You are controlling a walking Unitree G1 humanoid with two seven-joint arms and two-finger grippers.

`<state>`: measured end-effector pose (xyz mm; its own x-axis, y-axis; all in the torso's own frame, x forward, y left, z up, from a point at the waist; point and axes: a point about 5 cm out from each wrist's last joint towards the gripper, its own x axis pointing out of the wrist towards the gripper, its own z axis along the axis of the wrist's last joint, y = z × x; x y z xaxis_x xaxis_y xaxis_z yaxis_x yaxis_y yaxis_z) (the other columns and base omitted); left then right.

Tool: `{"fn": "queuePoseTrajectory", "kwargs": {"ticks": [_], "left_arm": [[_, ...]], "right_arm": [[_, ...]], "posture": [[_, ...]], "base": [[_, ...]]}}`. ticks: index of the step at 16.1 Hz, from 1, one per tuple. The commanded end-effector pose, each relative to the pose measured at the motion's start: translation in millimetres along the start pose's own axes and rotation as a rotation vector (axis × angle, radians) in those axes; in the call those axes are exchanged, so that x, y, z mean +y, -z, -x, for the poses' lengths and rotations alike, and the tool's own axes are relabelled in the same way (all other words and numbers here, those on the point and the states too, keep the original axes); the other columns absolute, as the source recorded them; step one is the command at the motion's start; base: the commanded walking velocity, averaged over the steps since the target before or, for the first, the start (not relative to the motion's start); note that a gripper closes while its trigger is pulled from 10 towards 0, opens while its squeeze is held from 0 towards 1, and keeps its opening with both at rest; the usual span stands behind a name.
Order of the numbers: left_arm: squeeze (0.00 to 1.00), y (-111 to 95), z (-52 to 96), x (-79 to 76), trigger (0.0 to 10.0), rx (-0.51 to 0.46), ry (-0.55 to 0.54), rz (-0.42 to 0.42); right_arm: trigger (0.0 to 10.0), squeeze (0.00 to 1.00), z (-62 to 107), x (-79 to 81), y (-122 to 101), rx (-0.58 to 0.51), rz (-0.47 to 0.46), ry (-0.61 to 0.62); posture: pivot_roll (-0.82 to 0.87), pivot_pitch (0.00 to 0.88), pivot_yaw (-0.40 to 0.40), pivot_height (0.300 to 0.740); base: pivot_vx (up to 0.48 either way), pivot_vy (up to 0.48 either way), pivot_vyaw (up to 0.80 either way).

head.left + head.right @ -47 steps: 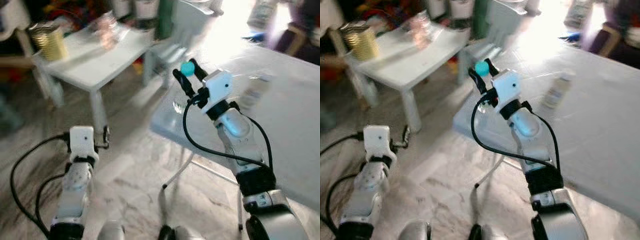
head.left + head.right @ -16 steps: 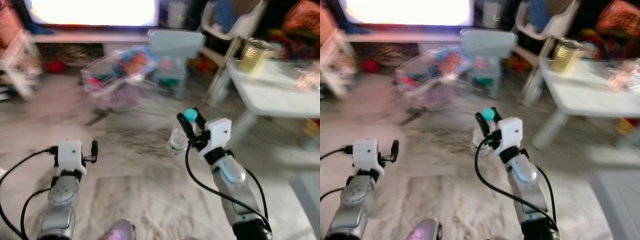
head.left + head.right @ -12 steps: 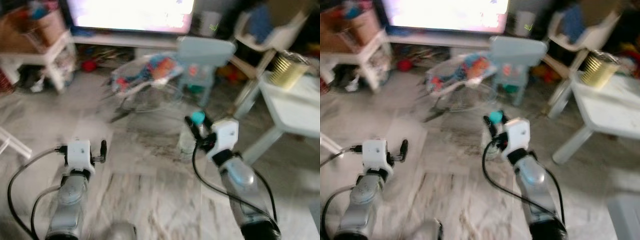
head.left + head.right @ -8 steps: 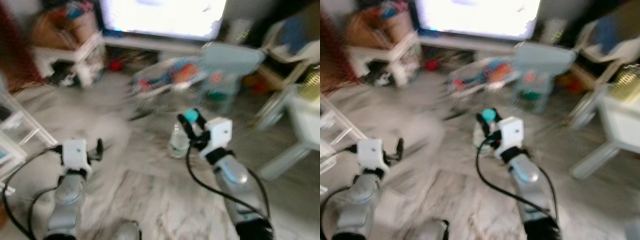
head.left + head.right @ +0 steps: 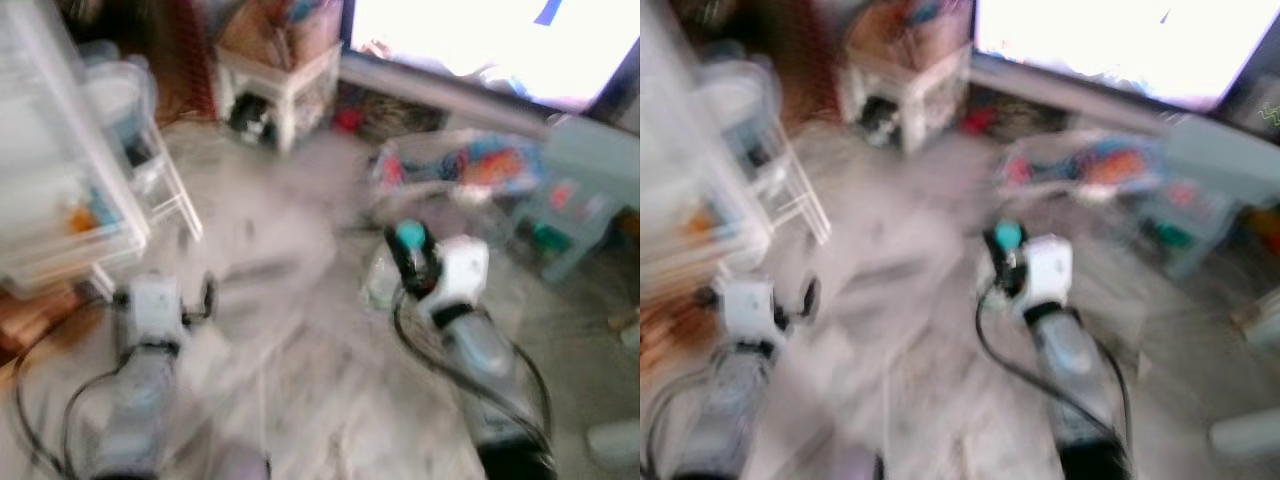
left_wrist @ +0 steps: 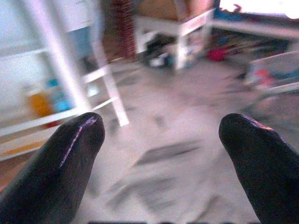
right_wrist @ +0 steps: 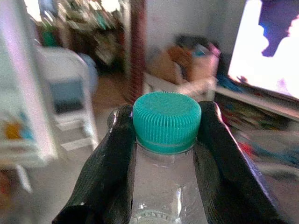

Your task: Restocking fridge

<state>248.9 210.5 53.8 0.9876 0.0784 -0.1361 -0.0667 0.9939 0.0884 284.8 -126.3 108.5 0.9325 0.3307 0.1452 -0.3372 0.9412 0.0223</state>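
Right now I'm looking down at a pale marbled floor [image 5: 280,330], all of it smeared by motion blur. At the far edge of the floor a bright screen [image 5: 500,40] glows, with a low white stand [image 5: 285,85] of cluttered items to its left and a clear bin of coloured toys [image 5: 460,165] in front of it. A pale blue child's chair [image 5: 585,170] stands to the right of the bin. On my left a white shelf rack [image 5: 60,160] holds blurred containers, one of them orange.

My right gripper [image 7: 163,140] is clamped on a clear plastic bottle [image 7: 163,191], one black finger on each side of the neck just under the teal ribbed cap [image 7: 167,121]. From the head cameras the bottle hangs below the fingers, over the floor near its middle, cap upward. The right arm [image 5: 480,350] reaches forward with the wrist raised.

My left gripper [image 6: 161,140] is spread wide with nothing between its fingers [image 6: 60,158]; blurred floor and the rack's lower shelves show past them. The left arm [image 5: 140,390] is held low and forward at my left side, gripper pointing ahead toward the rack.
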Motion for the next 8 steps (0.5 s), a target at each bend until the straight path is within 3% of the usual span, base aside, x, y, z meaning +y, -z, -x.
{"fn": "queuePoseTrajectory", "kwargs": {"ticks": [1, 8], "left_arm": [[0.00, -6, -4.5, -5.9, 10.0, -0.017, 0.020, 0.005], [0.00, -9, -11.9, 4.5, 10.0, -0.015, -0.021, -0.035]], "right_arm": [[10.0, 0.00, -0.9, -4.1, -4, -0.017, 0.013, 0.009], [10.0, 0.00, -7.1, 12.7, -7, -0.035, 0.027, -0.065]], "posture": [[0.10, 0.025, -0.047, 0.740], [0.11, 0.050, -0.036, 0.740]], "base": [[0.000, 0.000, 0.80], [0.000, 0.000, 0.80]]}}
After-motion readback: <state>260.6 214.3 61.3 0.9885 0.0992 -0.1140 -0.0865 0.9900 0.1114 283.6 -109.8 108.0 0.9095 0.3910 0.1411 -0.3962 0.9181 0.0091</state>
